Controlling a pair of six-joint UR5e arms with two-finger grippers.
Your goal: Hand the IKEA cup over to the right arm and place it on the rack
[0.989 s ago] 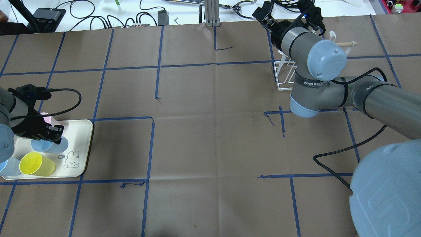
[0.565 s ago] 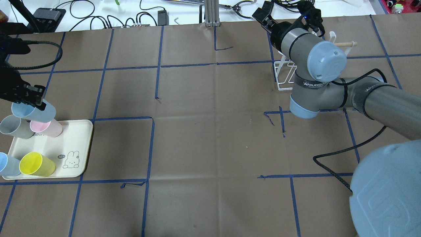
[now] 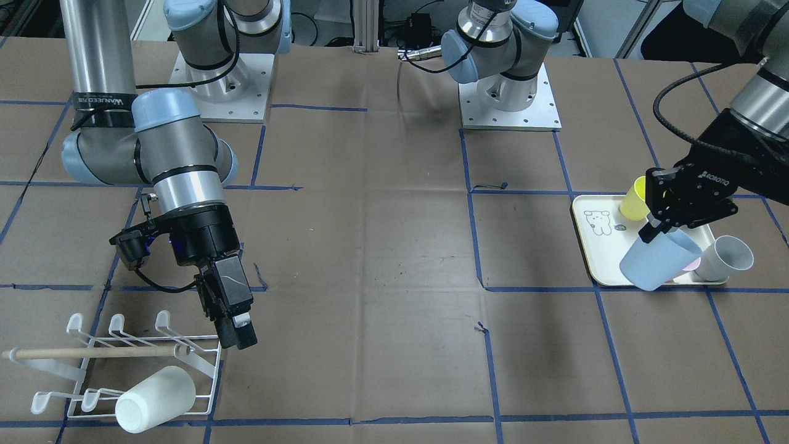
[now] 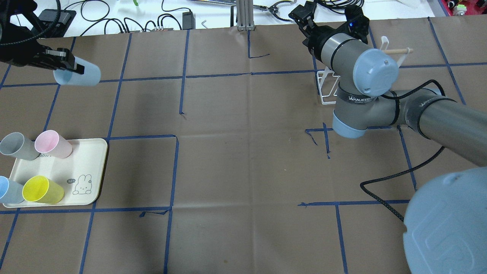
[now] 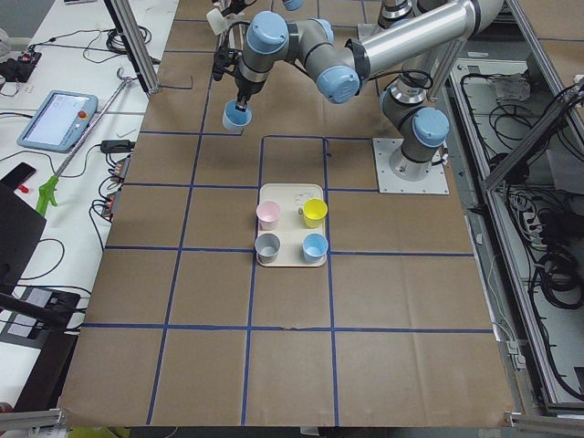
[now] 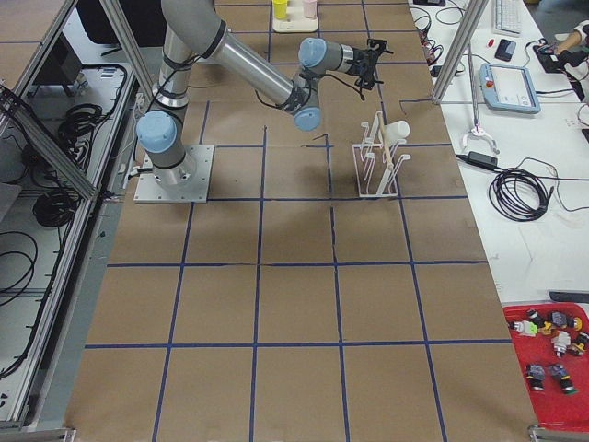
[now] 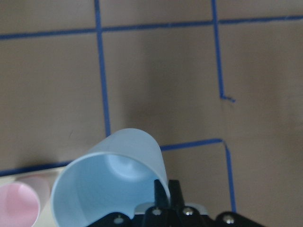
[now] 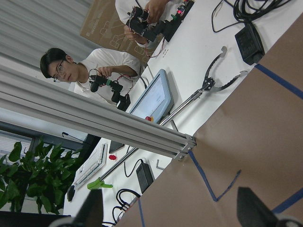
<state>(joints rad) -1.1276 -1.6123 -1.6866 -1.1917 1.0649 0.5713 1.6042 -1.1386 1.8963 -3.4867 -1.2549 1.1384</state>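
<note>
My left gripper is shut on the rim of a light blue cup and holds it tilted in the air, well beyond the tray. The cup fills the bottom of the left wrist view and hangs above the tray's edge in the front view. My right gripper is open and empty; its two fingers stand wide apart in the right wrist view. It hovers just beside the white wire rack, which has a wooden dowel across it and a white cup on it.
The cream tray at the near left holds a grey cup, a pink cup, a yellow cup and another blue cup. The right arm's cable trails over the table. Operators sit beyond the far edge.
My left gripper has lifted the light blue cup off the tray and carried it up and toward the far side of the table. The right arm has turned slightly.
</note>
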